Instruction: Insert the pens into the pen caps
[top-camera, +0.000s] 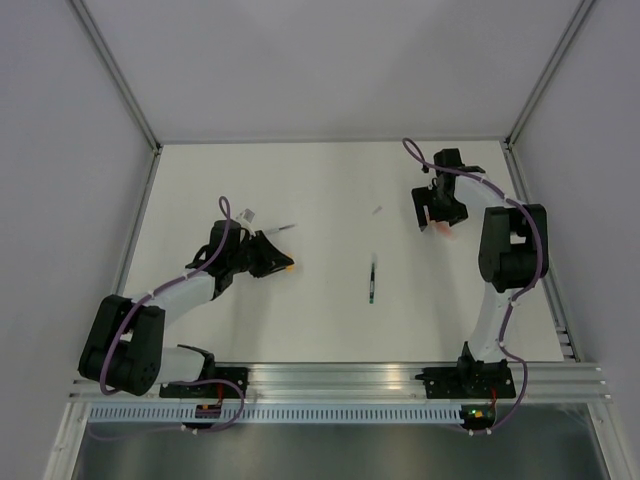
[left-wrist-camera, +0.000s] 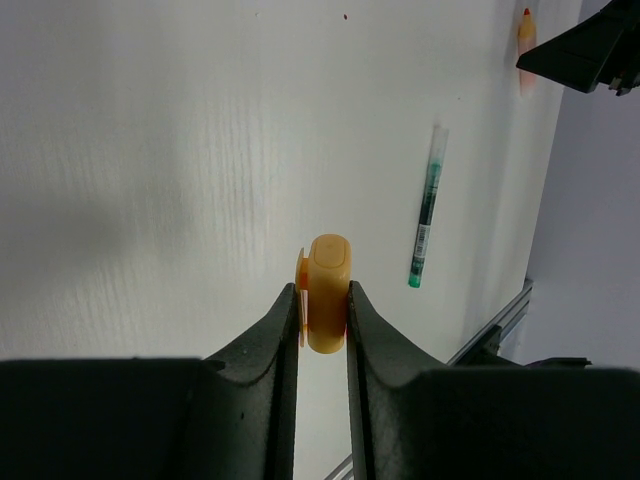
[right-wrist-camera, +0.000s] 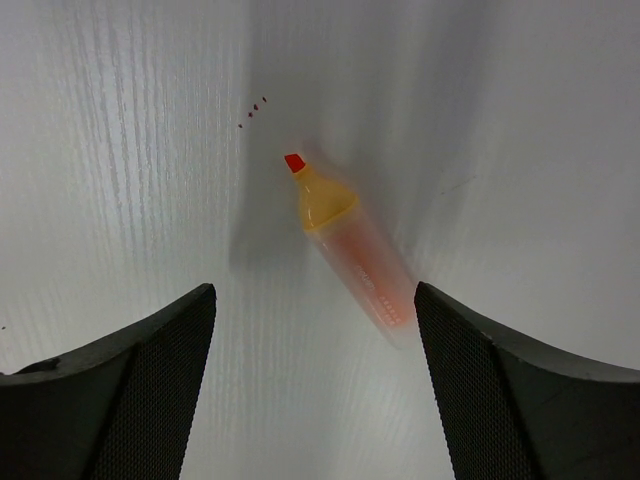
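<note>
My left gripper (top-camera: 278, 263) is shut on the yellow-orange pen cap (left-wrist-camera: 327, 290), which sticks out past the fingertips (left-wrist-camera: 285, 310) above the table. The pink-orange marker (right-wrist-camera: 352, 248) lies uncapped on the table, red tip pointing away. My right gripper (right-wrist-camera: 312, 295) hangs open over the marker's rear end, its fingers (right-wrist-camera: 160, 370) apart from it on both sides. In the top view that marker (top-camera: 444, 230) shows just below the right gripper (top-camera: 437, 212). The dark green pen (top-camera: 372, 283) lies mid-table. A thin silver pen (top-camera: 284, 229) lies near the left gripper. A tiny grey cap (top-camera: 377, 210) lies further back.
Grey walls with metal posts (top-camera: 130, 95) bound the white table on three sides. An aluminium rail (top-camera: 340, 380) carrying both arm bases runs along the near edge. In the left wrist view, the green pen (left-wrist-camera: 428, 205) lies right of the held cap.
</note>
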